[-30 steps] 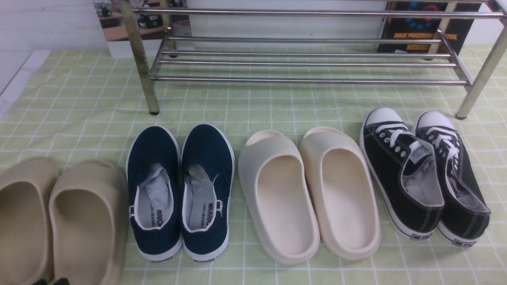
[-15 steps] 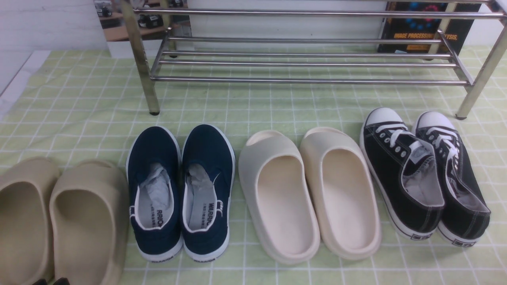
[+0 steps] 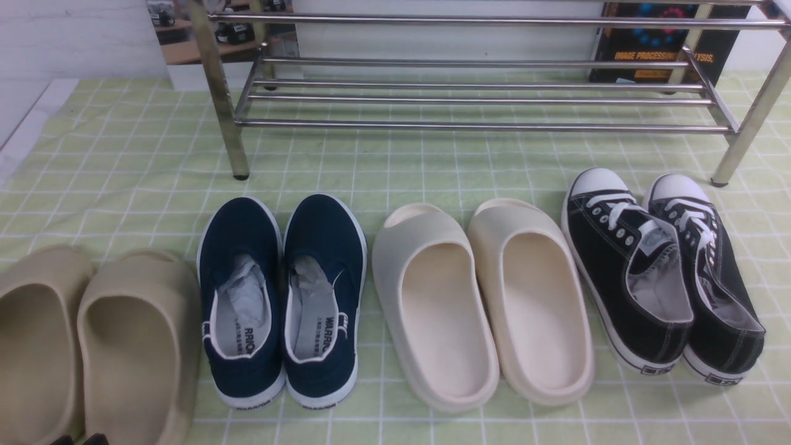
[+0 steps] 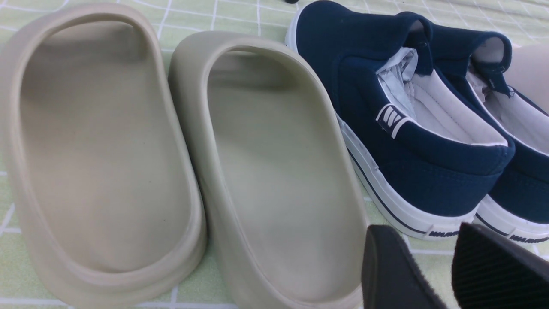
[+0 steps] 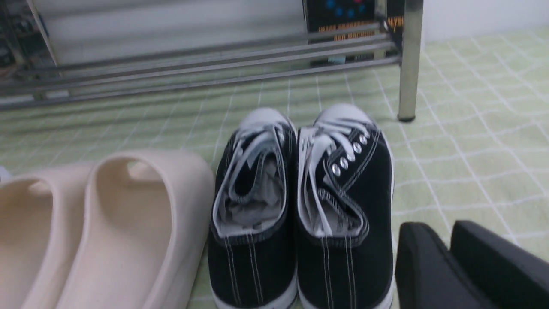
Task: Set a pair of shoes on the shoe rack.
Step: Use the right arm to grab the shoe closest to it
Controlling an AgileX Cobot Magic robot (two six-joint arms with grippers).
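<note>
Four pairs of footwear, front view: we list tan foam slides (image 3: 133,278), navy canvas slip-ons (image 3: 238,228), cream foam slides (image 3: 420,232) and, at the right end of the row, the black canvas lace-up sneakers (image 3: 596,266) with white rubber toe caps. All stand on green checked cloth (image 3: 488,173). Behind is the low rack of shiny silver metal tubes (image 3: 482,127); its top is cut off. Both sneakers are on the cloth, toes towards the rack. We judge the task at its start: nothing placed, lift and placing left to do. A strip of cloth shows between toe caps and front bar; the upright leg near the right sneaker is the edge to avoid.

Left wrist view: we record the left gripper (image 4: 424,240) with fingers parted and nothing between them, near the tan slides and navy slip-ons.

Right wrist view: we record the right gripper (image 5: 444,234) slightly parted, holding nothing, beside the sneakers. These stand side by side, close against the cream slides, so we expect tight room on that flank; cloth shows on the other.
</note>
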